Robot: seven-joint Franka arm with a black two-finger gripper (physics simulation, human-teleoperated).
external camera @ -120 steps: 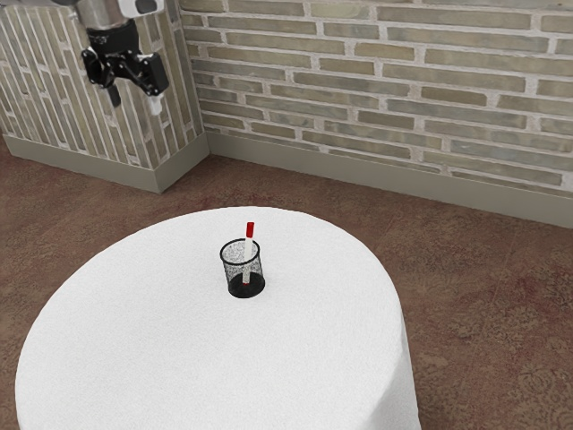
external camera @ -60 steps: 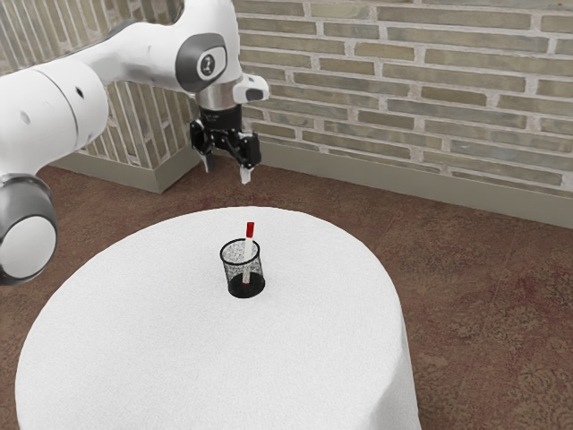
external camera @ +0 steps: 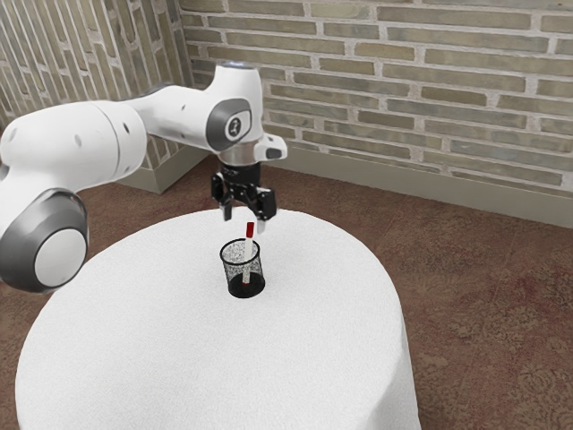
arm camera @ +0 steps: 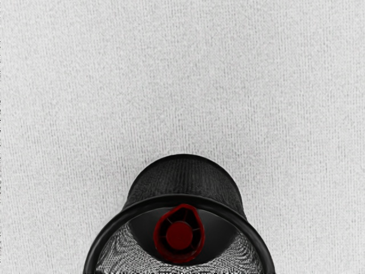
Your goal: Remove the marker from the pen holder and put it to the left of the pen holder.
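My gripper [external camera: 244, 220] is open, pointing down directly over the pen holder, its two fingertips apart. The marker, white with a red cap [external camera: 250, 230], leans slightly inside the black mesh pen holder [external camera: 243, 286]; its cap sticks up above the rim, close to the fingertips and overlapping the space between them in the exterior view. In the wrist view the red cap [arm camera: 179, 233] is seen end-on within the round rim of the pen holder [arm camera: 183, 198]. The marker's white body is hidden there beneath the cap.
The pen holder stands on a round table with a white cloth [external camera: 206, 367]. Behind the table are a brown floor [external camera: 483, 287] and a brick wall [external camera: 430, 98]. The arm comes in from the exterior view's left.
My arm has swung in from the exterior view's upper left and come down, bringing the open gripper over the pen holder. The marker and pen holder have stayed put.
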